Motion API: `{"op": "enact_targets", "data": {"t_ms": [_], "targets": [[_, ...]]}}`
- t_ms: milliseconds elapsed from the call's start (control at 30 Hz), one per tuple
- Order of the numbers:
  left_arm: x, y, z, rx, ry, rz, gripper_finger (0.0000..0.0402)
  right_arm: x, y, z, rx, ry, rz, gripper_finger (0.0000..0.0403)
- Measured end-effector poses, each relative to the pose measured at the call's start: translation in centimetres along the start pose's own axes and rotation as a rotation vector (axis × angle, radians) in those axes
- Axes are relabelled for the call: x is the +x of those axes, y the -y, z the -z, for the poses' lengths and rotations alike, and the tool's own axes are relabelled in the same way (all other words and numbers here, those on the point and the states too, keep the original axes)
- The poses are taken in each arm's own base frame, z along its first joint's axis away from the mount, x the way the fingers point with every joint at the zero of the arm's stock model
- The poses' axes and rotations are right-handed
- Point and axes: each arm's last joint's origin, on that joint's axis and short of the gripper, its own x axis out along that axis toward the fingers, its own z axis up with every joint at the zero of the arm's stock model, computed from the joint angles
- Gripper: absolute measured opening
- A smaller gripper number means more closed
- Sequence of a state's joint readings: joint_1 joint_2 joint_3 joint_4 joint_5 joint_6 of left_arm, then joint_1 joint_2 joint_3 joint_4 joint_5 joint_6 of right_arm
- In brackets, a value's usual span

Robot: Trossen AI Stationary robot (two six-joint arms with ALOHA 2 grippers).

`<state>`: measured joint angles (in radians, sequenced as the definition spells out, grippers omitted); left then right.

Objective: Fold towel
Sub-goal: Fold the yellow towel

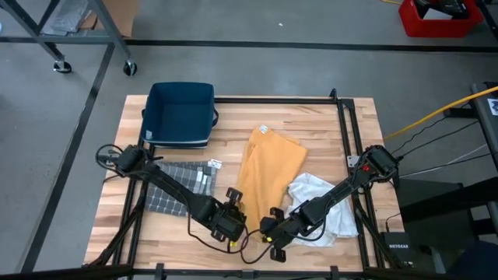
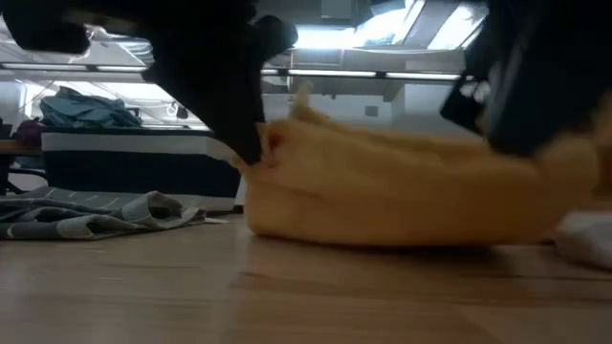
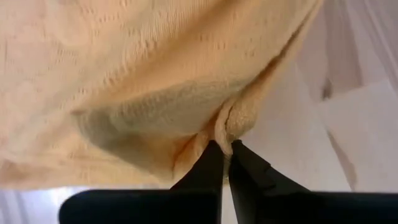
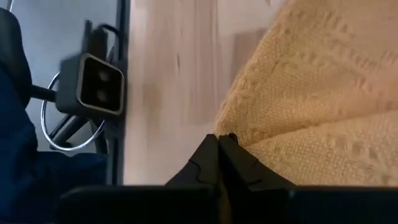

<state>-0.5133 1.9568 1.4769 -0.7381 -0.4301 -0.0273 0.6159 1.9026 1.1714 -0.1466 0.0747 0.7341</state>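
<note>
An orange-yellow towel (image 1: pixel 268 167) lies in the middle of the wooden table, its far part flat on the wood. Both grippers are at its near edge. My left gripper (image 1: pixel 235 201) is shut on the towel's near left corner, which stands raised in the low view (image 2: pixel 287 143). My right gripper (image 1: pixel 274 218) is shut on the near right part of that edge. In the low view the towel (image 2: pixel 402 196) bulges between the two arms, its underside on the table. My left gripper pinches a bunched fold at the towel's near left corner (image 3: pixel 229 124) between its two fingertips (image 3: pixel 211 163). It comes slanting down from the near side. The corner is lifted; the cloth behind it sags to the table. My right gripper pinches the towel's near edge (image 4: pixel 231 138) between its shut fingertips (image 4: pixel 211 152), slanting down from the near right. How many layers it has, I cannot tell. The cloth beside the fingers is raised off the wood.
A white towel (image 1: pixel 320 201) lies crumpled right of the orange one, under my right arm. A grey checked towel (image 1: pixel 175 185) lies at the left, under my left arm. A dark blue bin (image 1: pixel 180 113) stands at the far left. Bare wood (image 1: pixel 327 140) shows at the far right.
</note>
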Motion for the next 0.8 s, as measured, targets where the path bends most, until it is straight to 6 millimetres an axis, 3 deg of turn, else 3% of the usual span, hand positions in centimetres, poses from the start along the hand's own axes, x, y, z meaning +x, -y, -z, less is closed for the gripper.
{"op": "enact_targets", "data": {"t_ms": [133, 467, 667, 800], "targets": [[-1.4, -0.5, 0.4, 0.012, -0.018, 0.001, 0.0003, -1.1, -1.1, -1.5, -0.011, -0.024, 0.045, 0.0003], [-2.4, -1.3, 0.6, 0.081, -0.023, -0.094, 0.0002, -5.7, -2.2, -4.2, -0.074, -0.094, 0.408, 0.0002], [-3.6, -3.5, 0.6, 0.104, -0.007, -0.316, 0.0002, -7.9, -2.0, -4.7, -0.083, -0.088, 0.594, 0.0002], [-3.4, -5.6, 0.6, 0.081, -0.025, -0.397, 0.0001, -8.6, -1.1, -4.7, -0.063, -0.11, 0.706, 0.0001]]}}
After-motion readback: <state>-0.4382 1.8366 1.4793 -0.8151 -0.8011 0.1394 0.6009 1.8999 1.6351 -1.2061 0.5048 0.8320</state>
